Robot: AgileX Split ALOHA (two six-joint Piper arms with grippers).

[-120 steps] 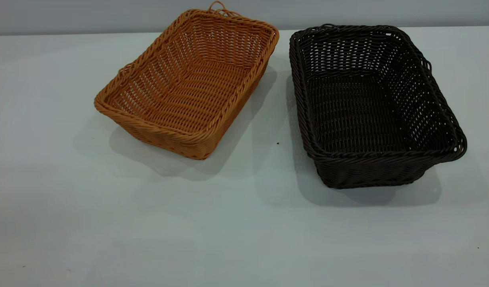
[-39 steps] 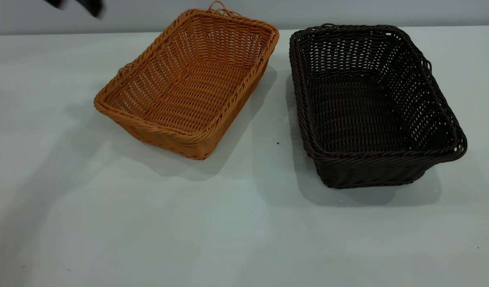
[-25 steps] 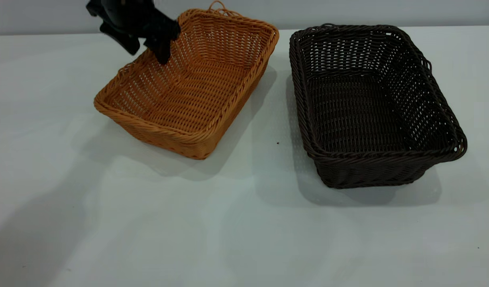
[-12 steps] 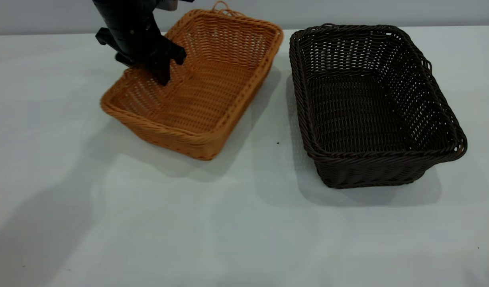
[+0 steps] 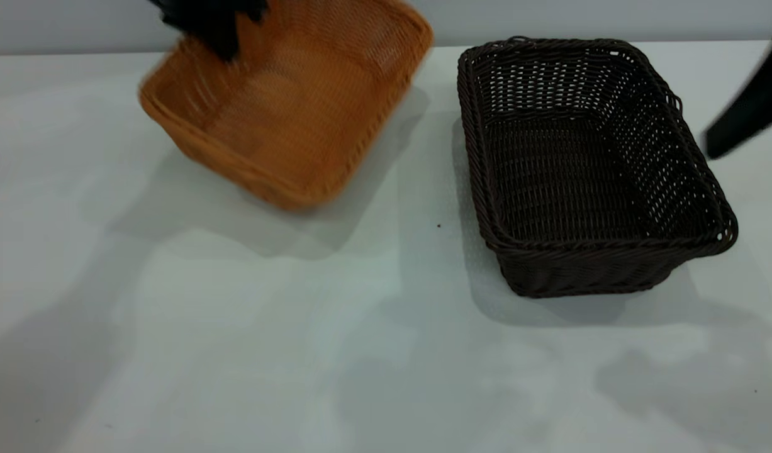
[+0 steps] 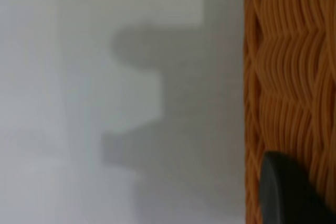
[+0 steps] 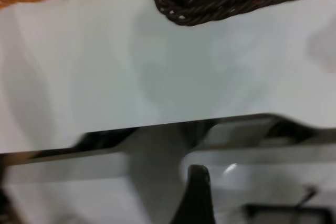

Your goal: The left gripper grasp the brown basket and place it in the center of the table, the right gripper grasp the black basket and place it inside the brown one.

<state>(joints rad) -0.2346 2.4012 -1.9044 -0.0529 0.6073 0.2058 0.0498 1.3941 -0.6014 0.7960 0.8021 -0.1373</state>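
The brown basket (image 5: 285,107), gripped at its left rim by the left tool (image 5: 209,25), has risen off the table (image 5: 234,352) (tilted, blurred), while the right tool (image 5: 747,107) has entered beside the black basket (image 5: 587,170).

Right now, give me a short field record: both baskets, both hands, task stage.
brown basket: lifted, tilted, rear left of the table, blurred in motion
black basket: flat on the table, right side, empty, untouched
left hand: at the brown basket's far-left rim, gripping it
right hand: only a dark part of that arm shows at the right edge, beside the black basket, not touching
stage: brown basket not yet at centre; black one not yet picked up
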